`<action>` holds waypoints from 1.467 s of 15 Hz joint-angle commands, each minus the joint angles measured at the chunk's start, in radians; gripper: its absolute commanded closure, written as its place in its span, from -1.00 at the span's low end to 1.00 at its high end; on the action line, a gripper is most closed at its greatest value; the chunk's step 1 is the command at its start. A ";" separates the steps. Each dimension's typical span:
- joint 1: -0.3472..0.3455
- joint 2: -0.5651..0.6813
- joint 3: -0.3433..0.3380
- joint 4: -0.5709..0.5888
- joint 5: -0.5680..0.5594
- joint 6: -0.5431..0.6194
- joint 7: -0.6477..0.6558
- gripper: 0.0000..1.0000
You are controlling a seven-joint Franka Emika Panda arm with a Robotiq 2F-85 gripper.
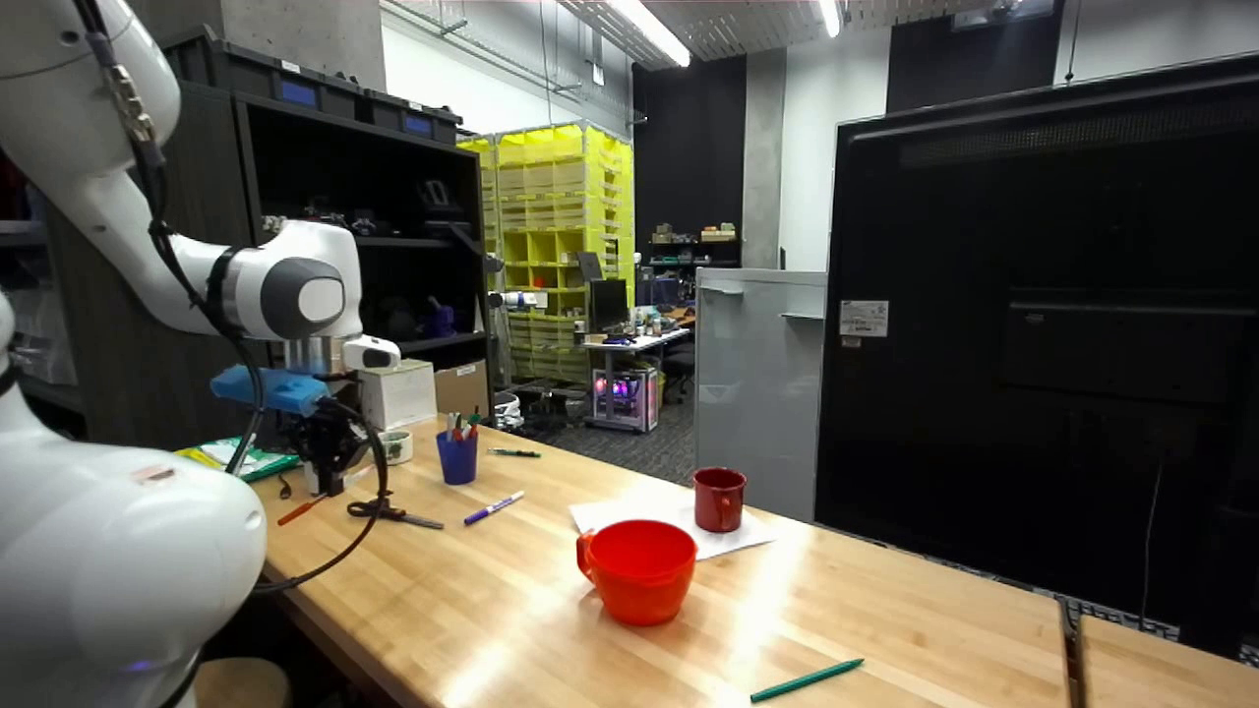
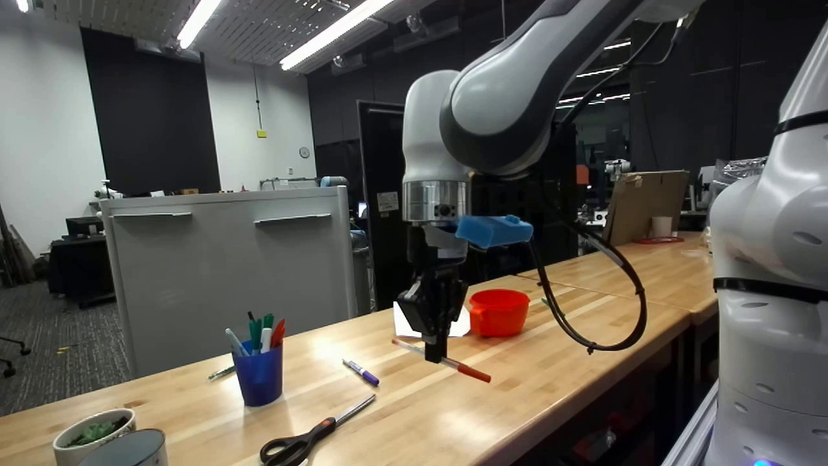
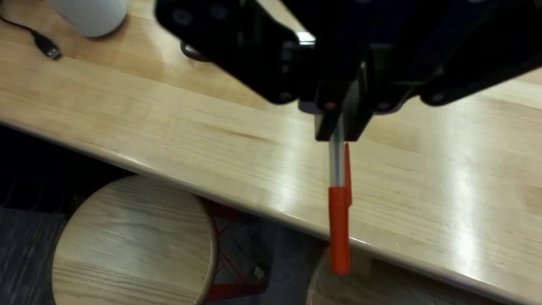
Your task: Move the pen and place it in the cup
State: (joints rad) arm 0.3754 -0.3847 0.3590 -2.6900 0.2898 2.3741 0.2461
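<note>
Because the gripper [image 3: 338,133] is drawn in tight on the pen [image 3: 339,197], just right of centre in the wrist view, the pick-up can be counted done. Red end points to the bottom of that frame; pen looks clear of the table [image 3: 169,114], lying more level than upright. Farther off, blue cup [image 2: 259,382], lower left in an exterior view: well apart from the pen, other pens [image 2: 266,340] standing in it. Likely the target; the mug [image 1: 719,501], farther out, right of centre in an exterior view, could also fit the word. Left to do, as I judge: carry across, tip upright, lower in, let go.
</note>
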 commanded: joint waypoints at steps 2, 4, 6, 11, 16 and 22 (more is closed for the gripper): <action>-0.020 0.053 0.095 0.071 -0.105 0.048 0.156 0.95; -0.028 0.072 0.119 0.085 -0.152 0.054 0.207 0.95; -0.032 0.089 0.131 0.095 -0.187 0.052 0.244 0.95; -0.022 0.095 0.120 0.087 -0.213 0.047 0.264 0.95; -0.022 0.102 0.118 0.087 -0.214 0.047 0.267 0.81; -0.022 0.102 0.118 0.087 -0.214 0.047 0.267 0.81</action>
State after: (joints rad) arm 0.3494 -0.2824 0.4807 -2.6036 0.0755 2.4234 0.5136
